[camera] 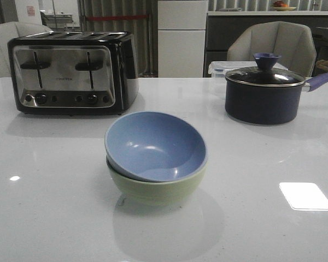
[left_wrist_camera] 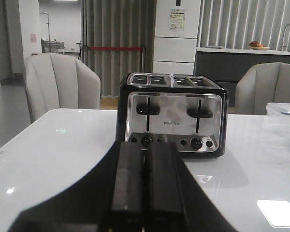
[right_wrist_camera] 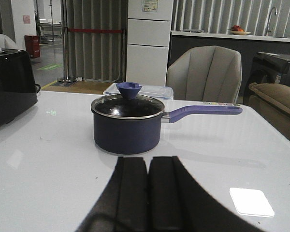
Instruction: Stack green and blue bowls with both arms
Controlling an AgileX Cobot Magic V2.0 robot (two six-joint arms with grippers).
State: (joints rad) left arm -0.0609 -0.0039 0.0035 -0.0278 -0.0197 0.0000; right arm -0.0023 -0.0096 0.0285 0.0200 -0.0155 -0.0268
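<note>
In the front view the pale blue bowl [camera: 154,145] sits nested, slightly tilted, inside the pale green bowl [camera: 158,188] at the middle of the white table. Neither arm shows in the front view. In the left wrist view my left gripper [left_wrist_camera: 145,145] is shut and empty, pointing at the toaster. In the right wrist view my right gripper [right_wrist_camera: 148,159] is shut and empty, pointing at the saucepan. The bowls do not show in either wrist view.
A black and chrome toaster [camera: 74,72] stands at the back left, also in the left wrist view [left_wrist_camera: 173,113]. A dark navy lidded saucepan [camera: 265,90] stands at the back right, also in the right wrist view [right_wrist_camera: 128,123]. Chairs stand behind the table [camera: 54,218].
</note>
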